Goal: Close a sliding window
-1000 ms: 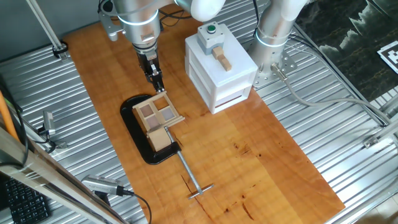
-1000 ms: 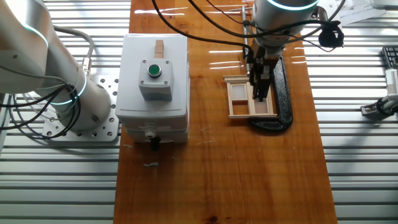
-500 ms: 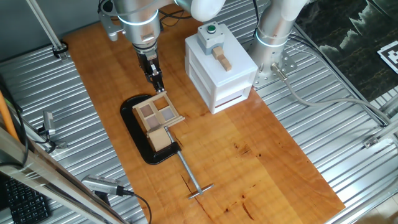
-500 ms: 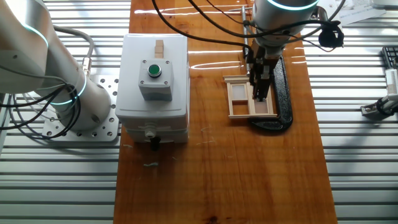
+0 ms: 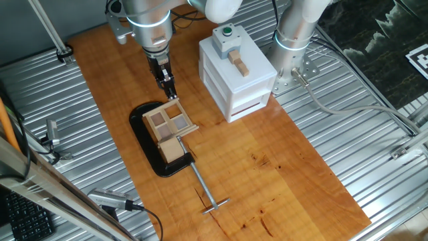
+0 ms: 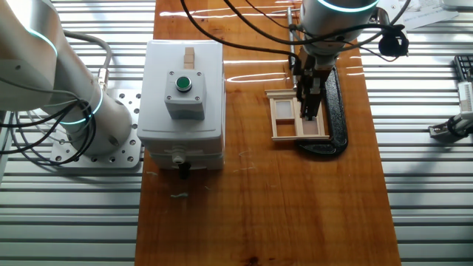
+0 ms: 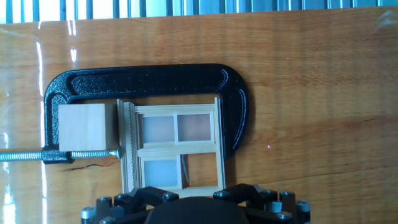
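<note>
While the gripper (image 5: 171, 94) hangs right over the far edge of the sliding window (image 5: 169, 121), nothing in these views says the closing has properly begun — this reads as the approach, or the very first contact. The window sits near the middle of the wooden table (image 5: 281, 174), its light-wood frame pinned in a black clamp (image 7: 149, 81) with a small wooden block (image 7: 81, 126) under the screw. From the hand view, the four-pane frame (image 7: 173, 146) lies directly below the wrist, and one lower pane looks clearer than its neighbours — a hint, no more, that the sash is not yet fully across. Whether the fingers are touching the wood or just above it cannot be told; in the other fixed view the gripper (image 6: 310, 111) overlaps the frame's clamp-side edge, and its jaws look narrow, close together, though a firm read on them is not possible. The white box (image 5: 236, 70) with its green button (image 5: 227, 30) stands well apart and plays no part. Judged from this, the sliding push itself is all still to come.
</note>
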Available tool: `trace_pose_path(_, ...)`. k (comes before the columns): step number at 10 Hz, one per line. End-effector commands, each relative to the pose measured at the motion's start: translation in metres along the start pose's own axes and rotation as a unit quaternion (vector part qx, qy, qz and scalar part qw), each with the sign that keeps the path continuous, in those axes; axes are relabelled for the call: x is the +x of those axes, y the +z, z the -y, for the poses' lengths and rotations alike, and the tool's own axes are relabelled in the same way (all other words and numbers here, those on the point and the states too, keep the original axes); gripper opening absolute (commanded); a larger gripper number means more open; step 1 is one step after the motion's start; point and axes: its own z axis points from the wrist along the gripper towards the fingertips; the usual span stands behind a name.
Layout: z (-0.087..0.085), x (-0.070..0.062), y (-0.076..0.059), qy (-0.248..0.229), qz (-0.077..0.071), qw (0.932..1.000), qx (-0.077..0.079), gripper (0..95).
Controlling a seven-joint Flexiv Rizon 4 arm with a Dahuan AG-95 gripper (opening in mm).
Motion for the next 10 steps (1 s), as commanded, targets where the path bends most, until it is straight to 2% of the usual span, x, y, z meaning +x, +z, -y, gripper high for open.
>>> trace_pose_path(1, -0.0001, 0.0001, 0.0, -0.023, 0.009, 0.9993, -0.027, 0.0)
trace_pose_path(10, -0.0001, 0.0, -0.0002, -0.023, 0.007, 0.9995, -0.022, 0.0)
